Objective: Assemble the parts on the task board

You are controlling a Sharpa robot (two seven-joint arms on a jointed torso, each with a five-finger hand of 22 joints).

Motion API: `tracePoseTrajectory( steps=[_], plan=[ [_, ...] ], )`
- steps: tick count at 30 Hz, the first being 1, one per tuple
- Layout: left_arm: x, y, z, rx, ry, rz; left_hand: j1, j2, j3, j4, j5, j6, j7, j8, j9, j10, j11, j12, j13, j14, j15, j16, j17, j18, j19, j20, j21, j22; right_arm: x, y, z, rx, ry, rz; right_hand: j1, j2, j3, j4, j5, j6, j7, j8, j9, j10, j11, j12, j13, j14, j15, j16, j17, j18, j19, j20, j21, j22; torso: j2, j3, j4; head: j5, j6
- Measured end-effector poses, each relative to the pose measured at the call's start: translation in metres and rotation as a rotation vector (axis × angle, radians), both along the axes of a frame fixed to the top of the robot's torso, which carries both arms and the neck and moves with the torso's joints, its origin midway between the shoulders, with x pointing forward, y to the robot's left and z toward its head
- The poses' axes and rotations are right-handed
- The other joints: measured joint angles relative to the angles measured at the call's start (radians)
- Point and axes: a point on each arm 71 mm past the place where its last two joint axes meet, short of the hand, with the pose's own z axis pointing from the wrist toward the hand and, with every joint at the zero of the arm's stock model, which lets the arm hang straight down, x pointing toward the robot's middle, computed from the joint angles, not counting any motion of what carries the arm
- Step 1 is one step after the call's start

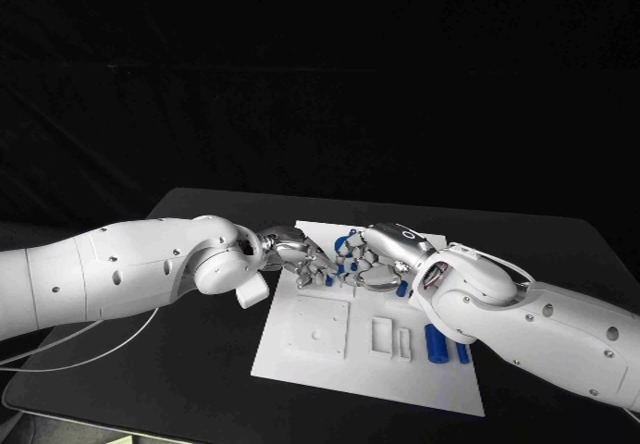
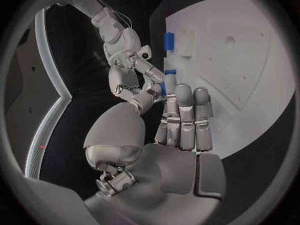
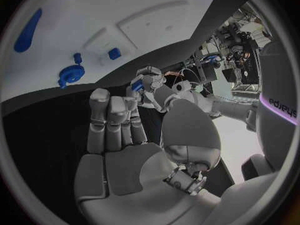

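The white task board lies mid-table. Both hands meet above its far end. My left hand reaches in from the left and my right hand from the right, fingertips together. A small blue part sits between them. In the right wrist view the left hand pinches it. In the left wrist view the right hand grips the same blue part. More blue parts lie on the board: a gear, a long bar and a small block.
Two blue bars lie at the board's right side beside white slotted fixtures. A square white plate sits on the board's near left. A white cable loops on the black table at the left.
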Motion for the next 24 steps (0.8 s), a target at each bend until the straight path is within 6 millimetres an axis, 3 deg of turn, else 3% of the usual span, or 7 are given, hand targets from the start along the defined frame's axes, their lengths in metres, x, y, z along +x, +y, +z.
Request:
tracePoseTrajectory(
  steps=[4, 7, 9, 12, 16, 22, 24],
  plan=[
    [0.0, 0.0, 0.0, -0.004, 0.001, 0.006, -0.008, 0.002, 0.009, 0.002, -0.002, 0.006, 0.001, 0.009, 0.009, 0.009, -0.005, 0.0, 0.003, 0.006, -0.005, 0.008, 0.002, 0.0, 0.005, -0.005, 0.006, 0.005, 0.0, 0.0, 0.0, -0.001, 0.0, -0.001, 0.0, 0.0, 0.0, 0.0, -0.004, 0.0, 0.0, 0.0, 0.0, 0.0, 0.0, 0.0, -0.001, 0.0, 0.0, 0.0, -0.001, 0.0, 0.0, 0.0, 0.0, 0.0, 0.0, 0.0001, -0.0001, 0.0, -0.001],
    [0.0, 0.0, 0.0, -0.007, -0.001, 0.013, -0.033, 0.011, 0.019, -0.008, 0.023, 0.01, 0.001, 0.016, 0.029, 0.023, -0.009, 0.0, 0.009, 0.013, -0.012, 0.018, 0.007, 0.0, 0.01, -0.003, 0.011, 0.011, 0.001, -0.001, 0.0, -0.001, 0.001, -0.003, -0.009, -0.008, 0.0, 0.0, -0.003, -0.007, 0.007, -0.001, -0.001, 0.0, 0.0, 0.0, -0.002, 0.0, 0.0, 0.0, -0.003, 0.0, 0.0, 0.0, 0.0, 0.0, 0.0, 0.0004, -0.0005, 0.0, -0.002],
    [0.0, 0.0, 0.001, -0.01, -0.002, 0.021, -0.052, 0.017, 0.037, -0.019, 0.037, 0.011, -0.001, 0.019, 0.039, 0.03, -0.016, 0.0, 0.015, 0.016, -0.016, 0.029, 0.011, 0.0, 0.014, -0.007, 0.015, 0.017, 0.002, -0.003, 0.0, 0.001, 0.002, -0.008, -0.007, -0.015, 0.0, 0.0, 0.005, -0.027, 0.01, -0.016, -0.005, -0.002, 0.002, -0.006, -0.004, -0.001, 0.001, -0.001, -0.006, 0.0, 0.0, 0.0, 0.0, 0.0, 0.0, 0.0004, -0.0006, 0.0, -0.003],
    [0.001, 0.0, 0.001, -0.012, -0.005, 0.033, -0.074, 0.015, 0.093, -0.023, 0.025, 0.014, 0.003, 0.021, 0.049, 0.04, -0.019, 0.004, 0.025, 0.02, -0.019, 0.047, 0.017, 0.0, 0.022, -0.007, 0.015, 0.022, 0.003, -0.006, -0.001, 0.005, 0.003, -0.019, -0.017, -0.035, -0.01, -0.01, 0.008, -0.058, 0.008, -0.042, -0.016, -0.017, 0.016, -0.008, -0.005, -0.014, 0.013, -0.013, -0.011, 0.0, -0.013, 0.002, -0.008, 0.0, 0.0, 0.0004, -0.0008, 0.001, -0.003],
    [0.002, 0.001, 0.001, -0.014, -0.009, 0.048, -0.131, 0.021, 0.129, -0.054, 0.113, 0.02, 0.008, 0.03, 0.105, 0.049, -0.028, 0.027, 0.044, 0.024, -0.025, 0.069, 0.023, -0.001, 0.023, -0.009, 0.023, 0.032, 0.006, -0.01, -0.001, 0.016, 0.005, -0.033, -0.022, -0.041, -0.035, -0.015, 0.008, -0.077, 0.012, -0.053, -0.021, -0.024, 0.031, -0.011, -0.006, -0.025, 0.024, -0.02, -0.016, 0.0, -0.022, 0.007, -0.019, 0.0, 0.0, 0.0004, -0.0011, 0.001, -0.003],
    [0.003, 0.002, 0.001, -0.012, -0.014, 0.07, -0.182, 0.034, 0.148, -0.079, 0.164, 0.02, 0.009, 0.035, 0.143, 0.057, -0.036, 0.05, 0.065, 0.029, -0.032, 0.088, 0.027, -0.003, 0.031, -0.012, 0.023, 0.038, 0.012, -0.021, 0.002, 0.062, 0.015, -0.064, -0.028, -0.046, -0.066, -0.016, 0.017, -0.113, 0.031, -0.061, -0.021, -0.061, 0.047, -0.033, -0.016, -0.062, 0.042, -0.05, -0.029, 0.0, -0.067, 0.019, -0.052, -0.002, 0.0, 0.0006, -0.0015, 0.001, -0.003],
    [0.004, 0.003, 0.001, -0.009, -0.015, 0.077, -0.195, 0.034, 0.152, -0.084, 0.182, 0.024, 0.009, 0.038, 0.155, 0.061, -0.04, 0.061, 0.071, 0.034, -0.037, 0.098, 0.029, -0.003, 0.039, -0.014, 0.031, 0.042, 0.014, -0.026, 0.002, 0.084, 0.025, -0.076, -0.032, -0.05, -0.071, -0.015, 0.027, -0.137, 0.051, -0.061, -0.021, -0.087, 0.054, -0.052, -0.028, -0.094, 0.05, -0.076, -0.044, 0.0, -0.101, 0.032, -0.08, -0.011, 0.0, 0.0005, -0.0014, 0.001, -0.003]
  ],
)
